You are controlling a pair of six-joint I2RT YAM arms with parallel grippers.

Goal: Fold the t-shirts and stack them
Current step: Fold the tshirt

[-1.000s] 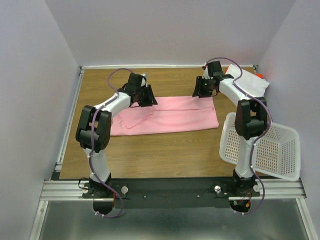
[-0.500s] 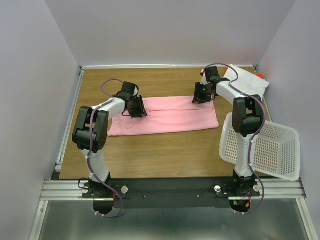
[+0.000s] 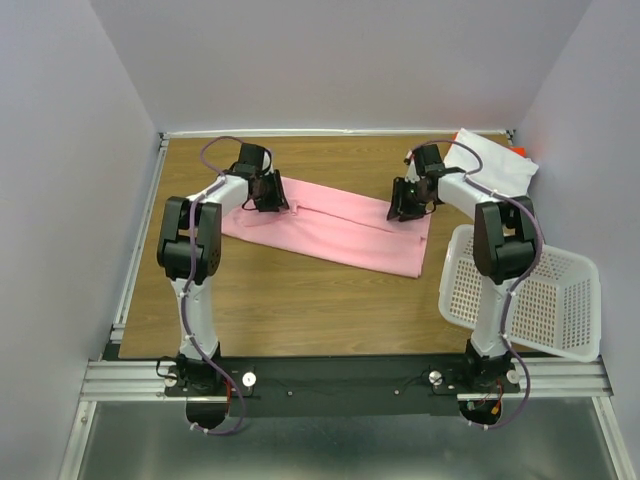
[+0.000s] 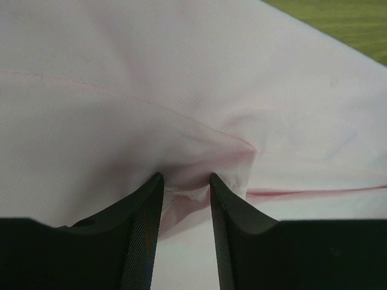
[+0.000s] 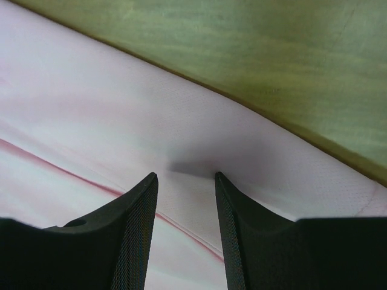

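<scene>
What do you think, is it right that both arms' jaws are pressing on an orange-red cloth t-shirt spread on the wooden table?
No. What both arms' jaws are pressing on is a plain light pink cloth t-shirt, not an orange-red one, as the top external view shows. It is spread on the wooden table.

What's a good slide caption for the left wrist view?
Left gripper pressing on a bunched fold of the pink t-shirt.
</scene>
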